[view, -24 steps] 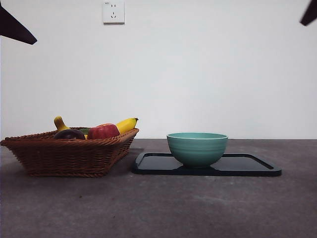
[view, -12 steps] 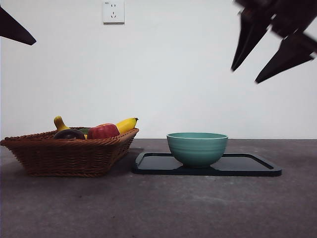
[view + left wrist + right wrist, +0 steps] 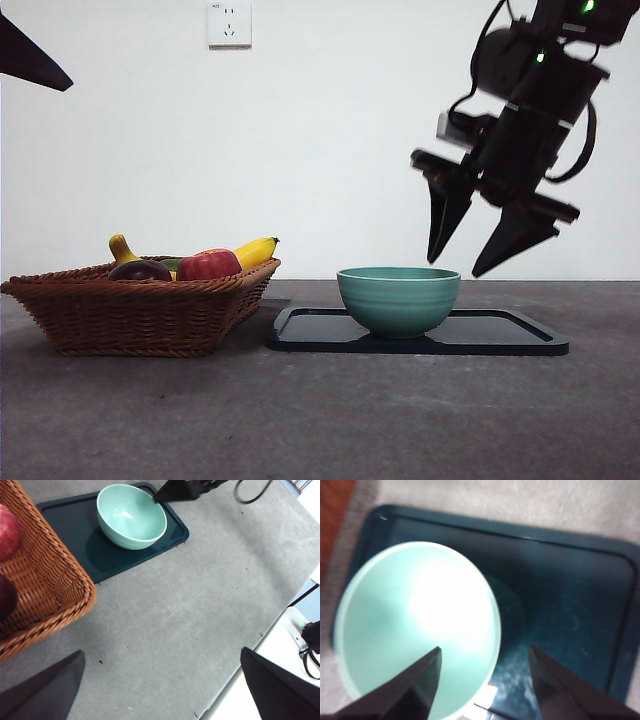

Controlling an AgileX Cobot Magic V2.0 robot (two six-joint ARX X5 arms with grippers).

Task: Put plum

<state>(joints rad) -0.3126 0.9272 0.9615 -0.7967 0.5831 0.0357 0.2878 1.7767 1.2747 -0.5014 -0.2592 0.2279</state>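
Two arms share the table (image 3: 320, 420). Beside the green bowl (image 3: 398, 298), which stands on a dark tray (image 3: 500, 335), a wicker basket (image 3: 140, 310) holds the plum (image 3: 140, 270), an apple (image 3: 208, 265) and a banana (image 3: 255, 250). Just above the bowl's rim hangs the right gripper (image 3: 470, 268), jaws apart, empty. Well away from the bowl, the left gripper (image 3: 162, 690) waits, jaws apart.
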